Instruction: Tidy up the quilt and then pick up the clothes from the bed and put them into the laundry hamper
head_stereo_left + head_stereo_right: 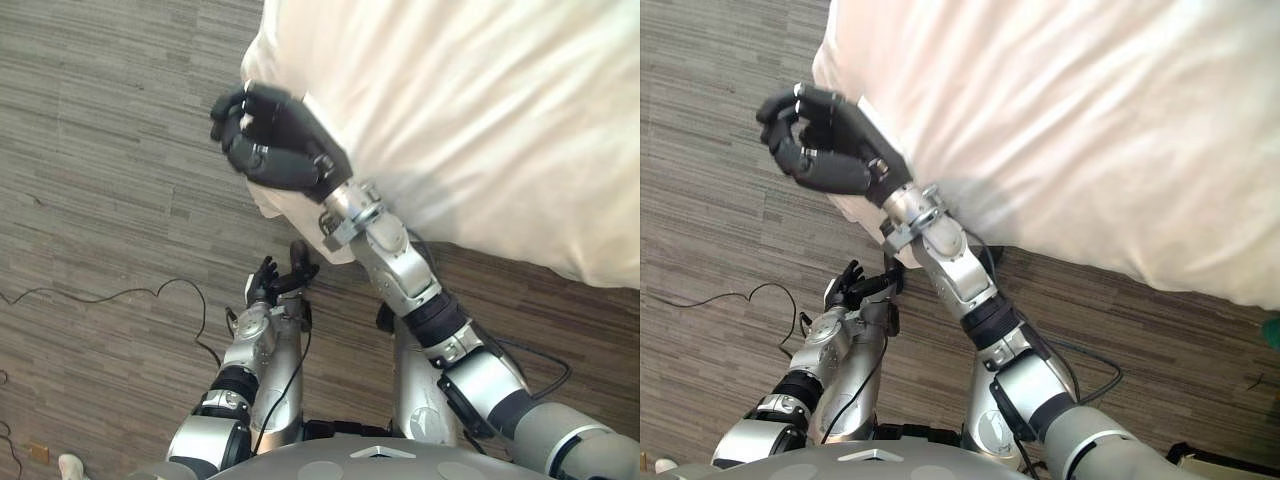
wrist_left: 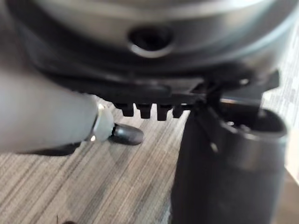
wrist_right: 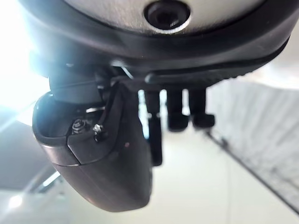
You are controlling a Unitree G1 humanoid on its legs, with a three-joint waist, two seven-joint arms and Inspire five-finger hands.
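**Hands at the quilt's corner**

Right hand [image 1: 285, 150] raised and clenched on nothing, just in front of the overhanging corner of the white quilt [image 1: 480, 120]. Left hand [image 1: 272, 283] low over the wood-grain floor [image 1: 100, 150], released, fingers relaxed, apart from the quilt.

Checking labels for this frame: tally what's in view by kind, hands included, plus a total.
quilt: 1
hands: 2 (left hand low over the floor, right hand curled at the quilt's corner)
Total: 3
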